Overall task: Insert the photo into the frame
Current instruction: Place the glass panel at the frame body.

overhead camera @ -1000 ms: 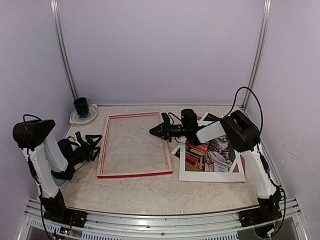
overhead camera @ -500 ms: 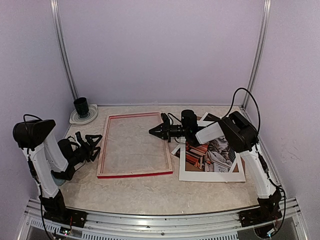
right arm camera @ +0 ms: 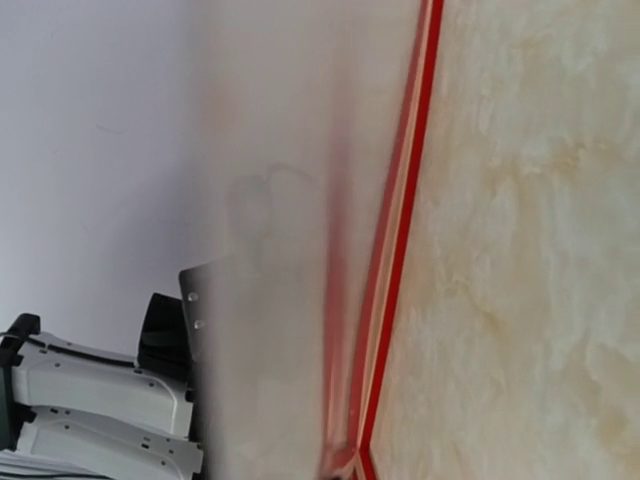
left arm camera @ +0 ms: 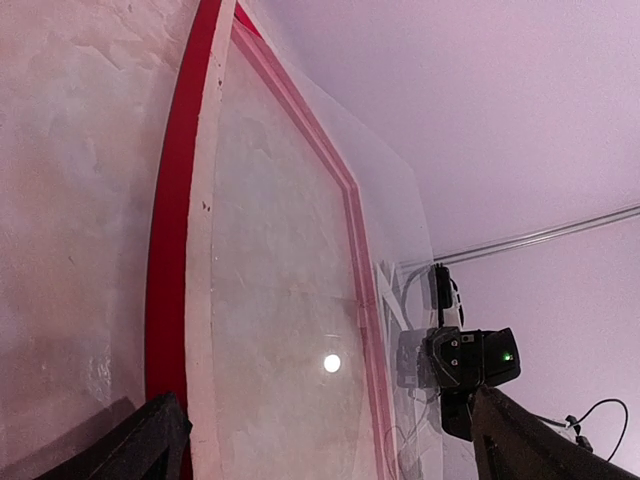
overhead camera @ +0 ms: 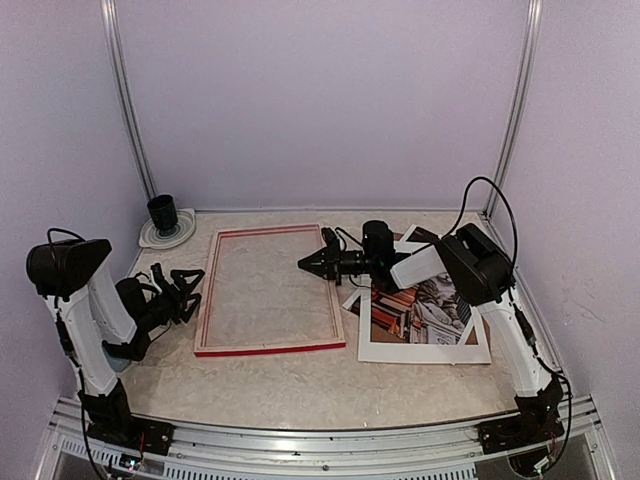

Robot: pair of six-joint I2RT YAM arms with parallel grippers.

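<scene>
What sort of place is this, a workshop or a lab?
Probably a robot test booth in a lab: plain walls close in one table, a left arm and right arm are bolted along its near edge, and a frame and photo lie ready.

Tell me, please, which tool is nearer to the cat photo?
The right. The right tool, shut, is over the frame's right rail, just left of the photo; the left tool, open, is off the frame's left rail, the whole frame between it and the photo.

A black cup (overhead camera: 162, 212) stands on a white saucer (overhead camera: 150, 239) far left; a white mat board (overhead camera: 420, 353) lies at right.
</scene>
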